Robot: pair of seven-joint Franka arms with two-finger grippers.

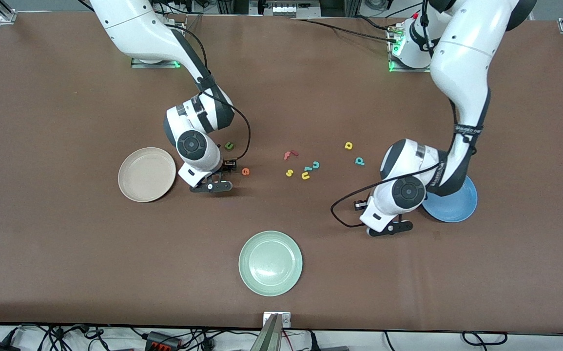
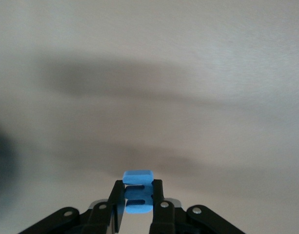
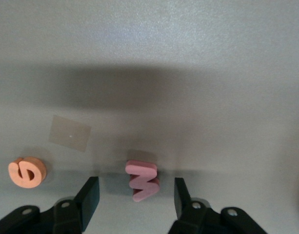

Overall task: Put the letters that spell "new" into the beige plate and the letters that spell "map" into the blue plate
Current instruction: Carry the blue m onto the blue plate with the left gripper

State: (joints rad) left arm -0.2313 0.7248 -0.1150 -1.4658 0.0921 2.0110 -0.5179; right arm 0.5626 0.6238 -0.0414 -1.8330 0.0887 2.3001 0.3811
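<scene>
While the left gripper (image 2: 138, 207) is pressed shut on the blue m (image 2: 138, 192), the letter is seen pinched edge-on between the pads, low over bare table just beside the blue plate (image 1: 459, 207), on the side toward the green plate (image 1: 270, 263). The hold takes most of the letter; a slip or twist during the carry to the plate is judged possible.

The right gripper (image 3: 134, 197) is set down on the table with its fingers (image 3: 89, 195) spread either side of the pink w (image 3: 142, 180), not yet touching it. The w lies flat, so an uneven close could flick it out. The orange e (image 3: 27, 171) lies close by and could be nudged. The beige plate (image 1: 146, 174) sits just beside this gripper, toward the right arm's end of the table, and holds nothing.

In the front view the green n (image 1: 229, 145), yellow a (image 1: 348, 145) and teal p (image 1: 359, 161) lie loose on the table, with the red f (image 1: 289, 155), yellow s (image 1: 289, 172), yellow u (image 1: 305, 175) and teal c (image 1: 316, 165) between them; a wrong pick is a risk there.
</scene>
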